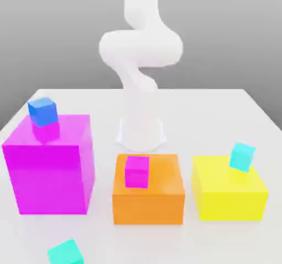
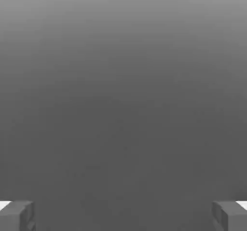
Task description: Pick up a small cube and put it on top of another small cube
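A: Starting with the biggest things: what is the setting?

B: A plain grey backdrop behind a white table (image 1: 220, 114). The white arm (image 1: 140, 64) rises from its base at the table's middle and twists upward out of the exterior view.

A: And on the table?

B: A big magenta box (image 1: 49, 169) at the exterior view's left, an orange box (image 1: 148, 199) in the middle, a yellow box (image 1: 228, 194) at the right.

A: The small pieces?

B: A deep blue cube (image 1: 43, 111) sits on the magenta box's top. The small magenta cube (image 1: 136, 171) rests on the orange box. A light-cyan cube (image 1: 242, 156) stands tilted on the yellow box. The small turquoise cube (image 1: 65, 253) lies on the bare table, near the front edge, in front of the magenta box.

A: The gripper (image 2: 123, 215)?

B: In the hand view its fingertips (image 2: 17, 215) sit wide apart with nothing between them, grey background beyond.
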`<action>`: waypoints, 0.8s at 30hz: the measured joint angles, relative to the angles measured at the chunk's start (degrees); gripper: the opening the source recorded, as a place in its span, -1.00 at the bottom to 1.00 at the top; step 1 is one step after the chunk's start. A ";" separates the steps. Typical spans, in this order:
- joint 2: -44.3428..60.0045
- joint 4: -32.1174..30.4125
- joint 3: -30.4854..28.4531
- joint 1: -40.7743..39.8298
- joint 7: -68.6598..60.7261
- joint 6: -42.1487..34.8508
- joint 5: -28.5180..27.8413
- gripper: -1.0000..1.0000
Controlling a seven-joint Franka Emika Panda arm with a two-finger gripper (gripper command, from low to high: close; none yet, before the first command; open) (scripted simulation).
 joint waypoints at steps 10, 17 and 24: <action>21.18 0.28 2.54 -7.86 15.25 5.94 -3.74 0.00; 35.71 0.45 1.56 -10.97 25.24 10.08 -5.63 0.00; 50.02 0.56 0.23 -13.20 32.72 14.42 -3.93 0.00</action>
